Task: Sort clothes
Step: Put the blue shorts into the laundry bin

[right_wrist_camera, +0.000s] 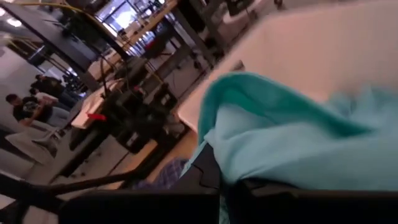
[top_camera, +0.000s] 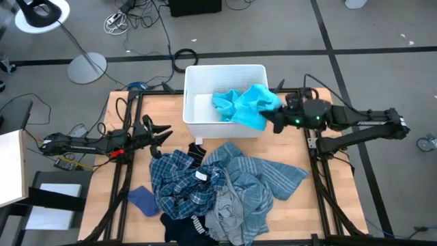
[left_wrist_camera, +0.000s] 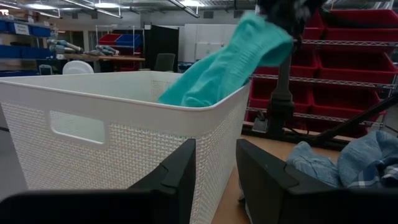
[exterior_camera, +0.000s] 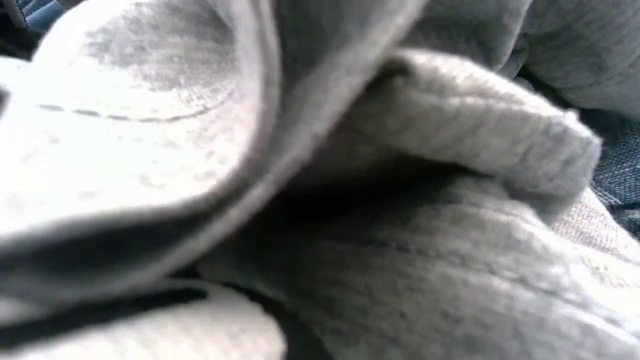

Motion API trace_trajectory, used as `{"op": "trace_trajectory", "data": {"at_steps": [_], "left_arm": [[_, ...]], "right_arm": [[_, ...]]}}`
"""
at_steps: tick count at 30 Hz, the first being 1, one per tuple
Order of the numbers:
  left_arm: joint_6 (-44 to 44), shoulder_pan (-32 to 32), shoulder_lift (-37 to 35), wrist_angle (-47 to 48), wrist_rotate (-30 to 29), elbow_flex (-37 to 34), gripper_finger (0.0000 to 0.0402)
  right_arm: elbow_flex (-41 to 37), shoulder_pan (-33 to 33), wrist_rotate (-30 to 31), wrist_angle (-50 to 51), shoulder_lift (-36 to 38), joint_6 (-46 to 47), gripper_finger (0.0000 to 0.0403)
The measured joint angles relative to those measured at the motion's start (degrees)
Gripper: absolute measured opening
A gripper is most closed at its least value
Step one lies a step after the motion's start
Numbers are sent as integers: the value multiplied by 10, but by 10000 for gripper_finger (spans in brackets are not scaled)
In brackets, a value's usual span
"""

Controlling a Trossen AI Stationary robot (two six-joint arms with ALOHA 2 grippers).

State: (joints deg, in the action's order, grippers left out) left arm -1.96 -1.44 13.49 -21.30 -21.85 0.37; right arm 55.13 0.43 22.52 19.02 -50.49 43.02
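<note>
While draped over the bin (top_camera: 205,72) rim, turquoise top (top_camera: 246,106) clamped in right gripper (top_camera: 278,119) jaws, left gripper (top_camera: 158,134) jaws part open.

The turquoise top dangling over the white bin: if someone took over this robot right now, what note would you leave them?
Right claw: shut on the turquoise top, held over the bin's right rim; most of the top hangs inside.
Left claw: open, empty, waiting left of the bin, facing it.
Pile in front of the bin: plaid shirt, striped pieces, grey garment, navy item; a small blue piece beside it.
Done: nothing released yet.
Left: drop the top, then sort the whole pile.
</note>
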Motion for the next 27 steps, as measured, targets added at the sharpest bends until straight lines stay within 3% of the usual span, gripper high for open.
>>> {"op": "trace_trajectory", "data": {"at_steps": [4, 11, 15, 22, 27], "left_arm": [[0, 0, 0, 0, 0, 0, 121], [0, 0, 0, 0, 0, 0, 121], [0, 0, 0, 0, 0, 0, 121], [0, 0, 0, 0, 0, 0, 121], [0, 0, 0, 0, 0, 0, 121]], "right_arm": [[92, -27, -8, 4, -85, -76, 1], [239, -97, -90, 19, -261, -159, 1], [317, -124, -91, 32, -351, -204, 2], [472, -149, -64, 194, -482, -265, 5], [522, -165, -64, 248, -533, -256, 17]]}}
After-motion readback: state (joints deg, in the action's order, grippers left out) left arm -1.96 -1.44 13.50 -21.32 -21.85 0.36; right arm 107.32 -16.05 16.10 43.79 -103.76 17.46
